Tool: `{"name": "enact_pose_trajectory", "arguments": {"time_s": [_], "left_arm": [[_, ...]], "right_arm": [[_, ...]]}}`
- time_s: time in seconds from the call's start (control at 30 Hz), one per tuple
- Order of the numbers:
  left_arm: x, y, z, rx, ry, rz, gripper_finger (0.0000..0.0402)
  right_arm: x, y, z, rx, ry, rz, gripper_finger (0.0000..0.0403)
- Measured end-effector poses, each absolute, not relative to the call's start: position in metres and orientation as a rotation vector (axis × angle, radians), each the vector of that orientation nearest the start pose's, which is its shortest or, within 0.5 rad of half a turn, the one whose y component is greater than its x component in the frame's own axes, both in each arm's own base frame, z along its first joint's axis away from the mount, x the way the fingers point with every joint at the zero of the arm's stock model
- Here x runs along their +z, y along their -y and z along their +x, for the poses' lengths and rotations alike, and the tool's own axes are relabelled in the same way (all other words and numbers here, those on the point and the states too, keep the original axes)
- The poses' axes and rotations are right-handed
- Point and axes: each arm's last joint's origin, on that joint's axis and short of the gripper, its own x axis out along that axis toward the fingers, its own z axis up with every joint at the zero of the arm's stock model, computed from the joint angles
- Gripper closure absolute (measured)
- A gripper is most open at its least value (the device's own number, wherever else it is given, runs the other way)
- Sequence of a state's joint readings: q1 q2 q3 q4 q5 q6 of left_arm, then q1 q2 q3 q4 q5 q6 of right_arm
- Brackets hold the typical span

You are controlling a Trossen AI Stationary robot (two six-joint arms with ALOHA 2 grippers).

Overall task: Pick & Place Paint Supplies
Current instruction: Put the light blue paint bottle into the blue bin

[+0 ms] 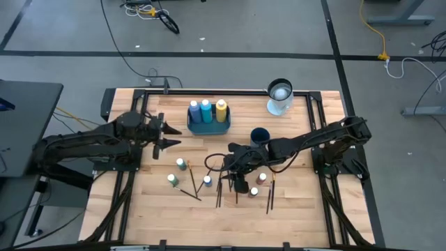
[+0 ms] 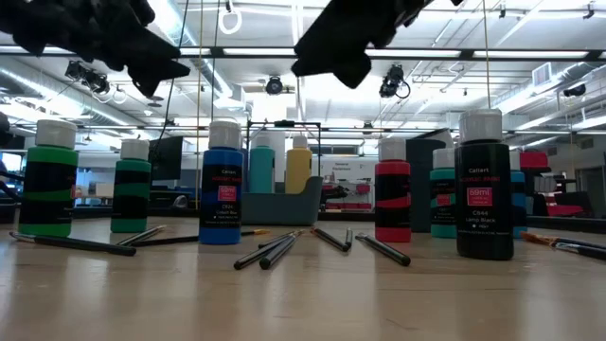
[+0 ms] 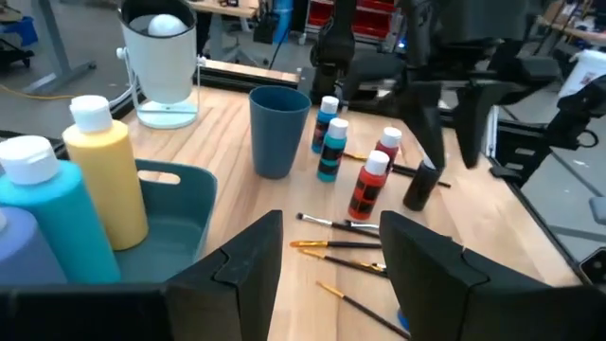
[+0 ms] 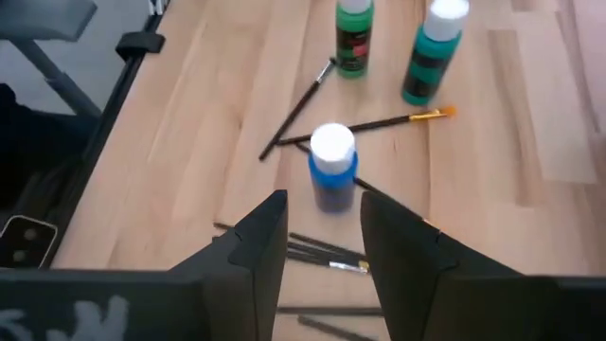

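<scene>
Three bottles, two blue and one yellow, stand in the teal tray. Several more stand on the wood: two green ones, a blue one with a white cap, red ones and a black one. Thin dark brushes lie flat among them. My right gripper hovers open above the brushes; in its wrist view the blue bottle stands just beyond its fingertips. My left gripper is open in the air, left of the tray, its fingers pointing toward the dark blue cup.
The dark blue cup stands right of the tray, and a white container stands at the far edge. Black rails run along the table's left and right sides. Bare wood lies along the near edge.
</scene>
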State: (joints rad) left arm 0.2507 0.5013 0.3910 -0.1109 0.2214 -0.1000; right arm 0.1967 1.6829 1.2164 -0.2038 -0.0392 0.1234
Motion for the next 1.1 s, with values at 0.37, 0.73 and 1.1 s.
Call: {"name": "enact_pose_trajectory", "arguments": {"time_s": [0.37,0.73,1.1], "left_arm": [[0.242,-0.008,0.131,-0.018,-0.150,-0.103,0.0214],[0.233,0.011,0.147,-0.051,-0.213,-0.081,0.0214],[0.220,0.018,0.170,-0.057,-0.271,-0.125,0.0214]], "right_arm": [[0.271,-0.073,0.319,0.068,-0.502,-0.012,0.0266],[0.218,-0.054,0.282,0.052,-0.159,0.014,0.0266],[0.211,-0.047,0.279,-0.084,-0.152,0.052,0.0266]]}}
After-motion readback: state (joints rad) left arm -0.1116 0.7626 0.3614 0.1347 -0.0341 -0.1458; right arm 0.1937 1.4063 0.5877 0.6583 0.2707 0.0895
